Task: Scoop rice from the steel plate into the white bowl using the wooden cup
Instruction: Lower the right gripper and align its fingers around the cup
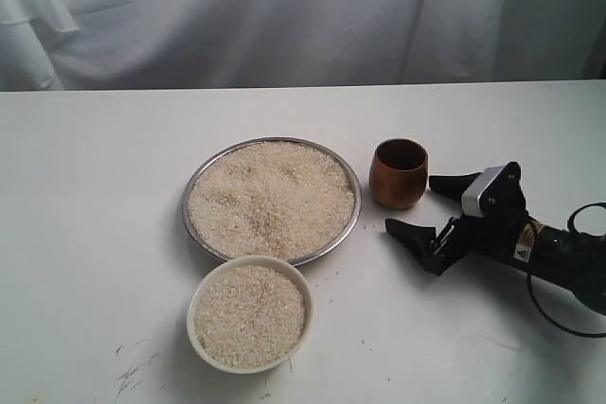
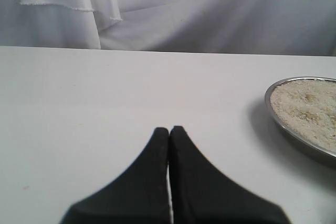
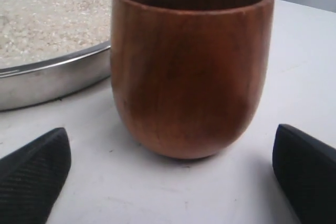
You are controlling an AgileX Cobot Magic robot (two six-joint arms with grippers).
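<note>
step: grasp wooden cup (image 1: 399, 174) | right gripper (image 1: 409, 203): jaws wide apart, empty; cup upright just ahead of tips | left gripper (image 2: 169, 129): jaws together, holding nothing | rice (image 1: 270, 198): in steel plate (image 1: 186, 203) just beyond cup | advice: advance level until cup's belly sits between pads, clamp mid-height, avoid tipping.
</note>
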